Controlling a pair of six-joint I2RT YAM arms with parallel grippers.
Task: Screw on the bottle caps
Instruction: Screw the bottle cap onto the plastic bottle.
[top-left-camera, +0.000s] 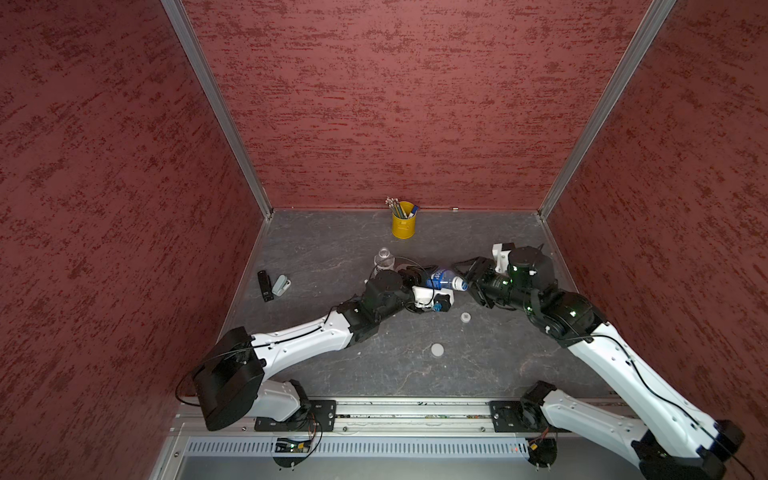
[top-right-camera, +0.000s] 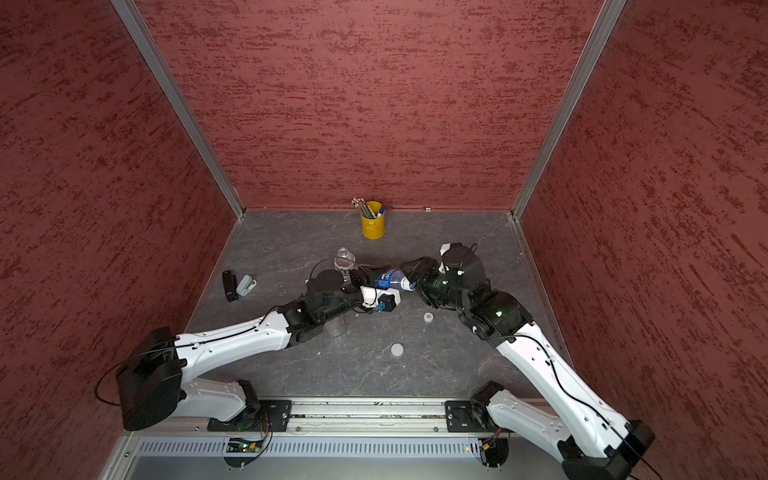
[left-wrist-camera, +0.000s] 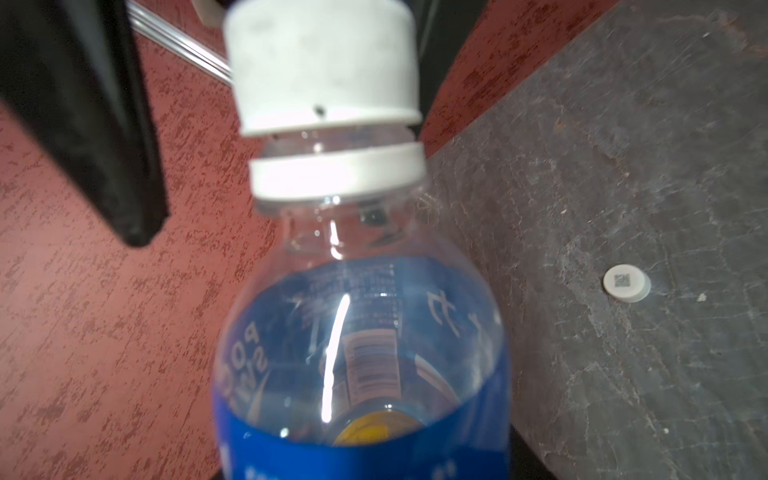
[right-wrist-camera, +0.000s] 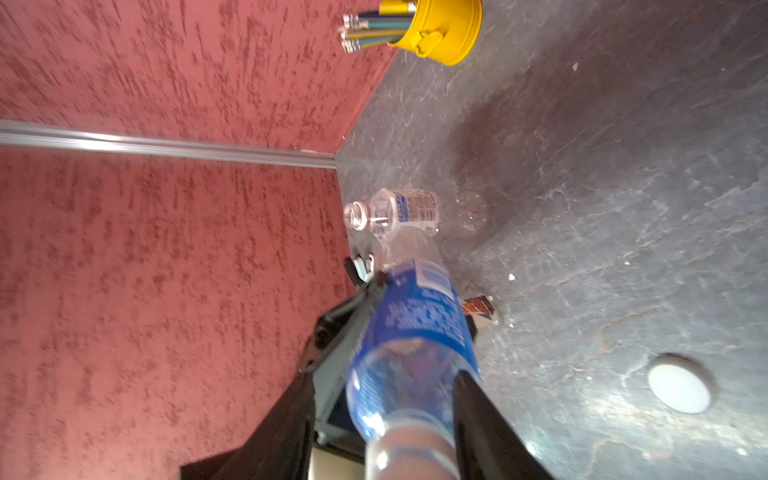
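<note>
The blue-labelled bottle (top-left-camera: 441, 277) shows the white letters "SPO" on its wrap in the left wrist view, plus a barcode seen through the clear plastic; the other print is unreadable. It lies level in the air between the two bent arms, above the dark, stone-patterned surface (top-left-camera: 332, 249). The left end effector (top-left-camera: 422, 277) is clenched around its body. Its white cap (left-wrist-camera: 324, 62), smooth and round, sits on the neck with bare thread showing above the white ring. The right end effector (top-left-camera: 464, 277) is released, its fingers (left-wrist-camera: 104, 124) standing off the cap. A small cap (left-wrist-camera: 626, 282) with a dark square code and a wide plain cap (right-wrist-camera: 679, 388) lie flat nearby. A white-labelled bottle (right-wrist-camera: 395, 212) stands uncapped, its print too small to read.
</note>
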